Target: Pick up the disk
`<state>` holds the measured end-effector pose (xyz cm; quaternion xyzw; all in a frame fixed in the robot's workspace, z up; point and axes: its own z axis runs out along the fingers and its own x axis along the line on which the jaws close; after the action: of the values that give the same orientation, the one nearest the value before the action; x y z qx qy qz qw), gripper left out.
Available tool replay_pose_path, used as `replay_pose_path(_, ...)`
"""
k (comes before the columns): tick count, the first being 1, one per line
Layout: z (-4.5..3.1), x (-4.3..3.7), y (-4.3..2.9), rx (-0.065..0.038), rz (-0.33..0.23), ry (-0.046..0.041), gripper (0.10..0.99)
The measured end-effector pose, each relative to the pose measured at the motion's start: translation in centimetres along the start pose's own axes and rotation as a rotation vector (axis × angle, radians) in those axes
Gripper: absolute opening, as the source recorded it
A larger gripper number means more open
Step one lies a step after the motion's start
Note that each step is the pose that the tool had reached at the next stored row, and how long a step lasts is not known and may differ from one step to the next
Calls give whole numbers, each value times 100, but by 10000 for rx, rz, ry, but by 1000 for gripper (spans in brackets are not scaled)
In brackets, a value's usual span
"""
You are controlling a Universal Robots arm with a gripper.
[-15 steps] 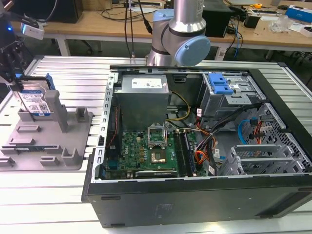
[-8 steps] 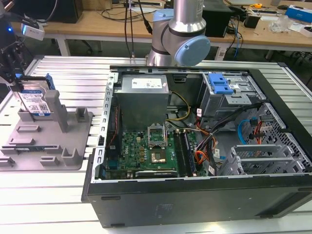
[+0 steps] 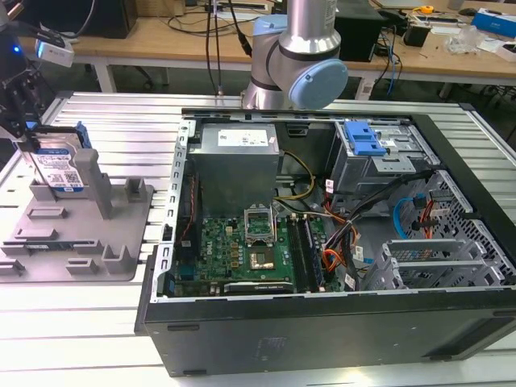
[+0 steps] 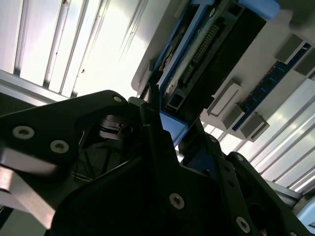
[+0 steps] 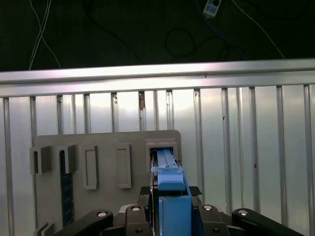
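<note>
The disk (image 3: 63,171) stands on edge in a slot of the grey fixture (image 3: 121,242) at the exterior view's left, its white and blue label facing the camera, next to an upright post. My gripper (image 3: 32,149) comes down onto its upper edge from above. In the first wrist view the disk's blue rail (image 5: 170,189) sits between my fingers, with the rest of the disk (image 5: 165,158) reaching into the fixture's slot (image 5: 106,142). In the second wrist view the fingers (image 4: 152,128) close on either side of the disk's edge (image 4: 206,54).
An open computer case (image 3: 322,242) with its motherboard, cables and a blue drive bracket (image 3: 363,139) takes up the exterior view's middle and right. The arm's base (image 3: 298,56) stands behind it. The slatted metal table (image 3: 121,121) runs under everything, and cluttered benches stand beyond it.
</note>
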<state>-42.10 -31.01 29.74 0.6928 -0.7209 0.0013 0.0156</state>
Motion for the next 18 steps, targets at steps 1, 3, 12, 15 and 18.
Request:
replay_pose_path(1, 1, 0, 0, 16, 0, -1, 408)
replay_pose_path(3, 1, 0, -1, 27, 0, -2, 408)
replay_pose_path(12, 5, 0, 0, 41, 2, 11, 365)
replay_pose_path(15, 4, 0, 0, 44, 1, 58, 365)
replay_pose_path(18, -51, 1, 1, 44, 1, 64, 365)
